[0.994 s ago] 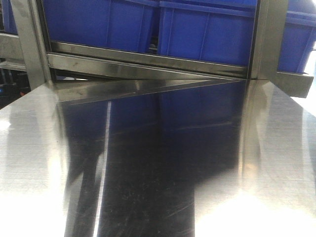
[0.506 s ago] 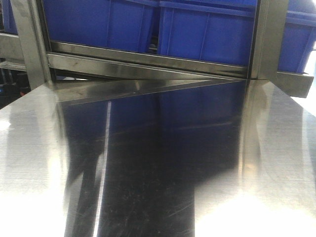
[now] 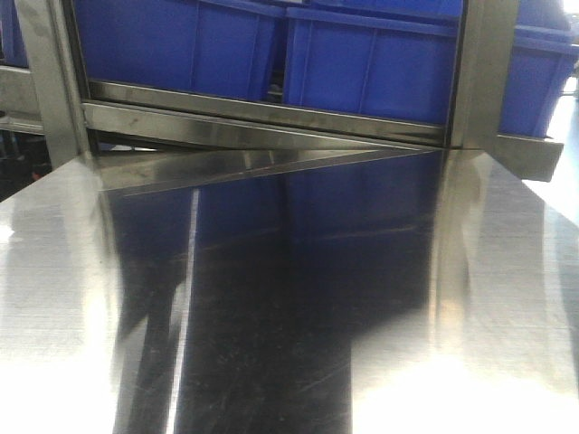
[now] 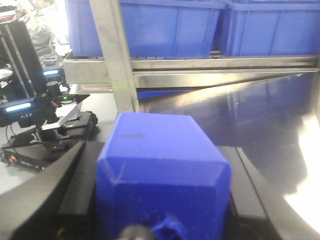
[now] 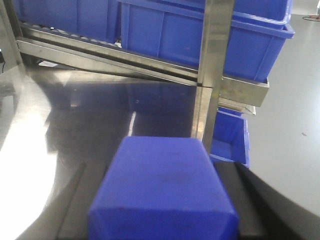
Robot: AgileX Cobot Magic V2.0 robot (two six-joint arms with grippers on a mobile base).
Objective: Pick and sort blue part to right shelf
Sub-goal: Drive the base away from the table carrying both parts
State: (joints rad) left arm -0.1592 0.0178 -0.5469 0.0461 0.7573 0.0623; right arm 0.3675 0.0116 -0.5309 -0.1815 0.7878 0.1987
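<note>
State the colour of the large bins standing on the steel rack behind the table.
Solid blue. The bins show best in the exterior front-facing view.

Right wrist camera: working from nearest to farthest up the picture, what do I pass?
Blue part nearest, filling the bottom → steel table → shelf rail → blue bins farthest. The upright post overlaps several of these, so it is left out.
</note>
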